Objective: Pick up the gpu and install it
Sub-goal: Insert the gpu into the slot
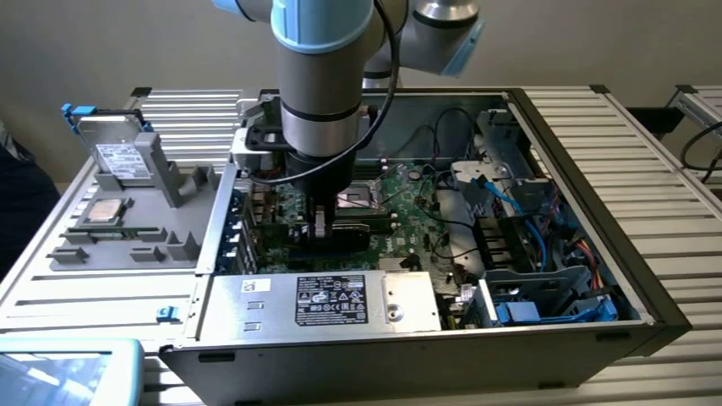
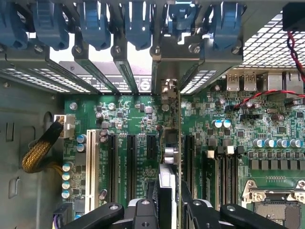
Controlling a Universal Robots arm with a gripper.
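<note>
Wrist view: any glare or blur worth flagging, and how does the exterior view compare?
Wrist view: daylight blows out white through the rear slot openings; the motherboard stays sharp, the pincer blurs at close range. Exterior view: even, soft light, the case interior dim under the arm.

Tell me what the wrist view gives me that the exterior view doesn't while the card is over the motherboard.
Wrist view alone: the gripper shut on the gpu seen edge-on, standing upright among the black expansion slots, and the blue slot latches. Exterior view alone: the whole computer case, the power supply, and the hard drive on the grey tray outside. Both share the green motherboard.
</note>
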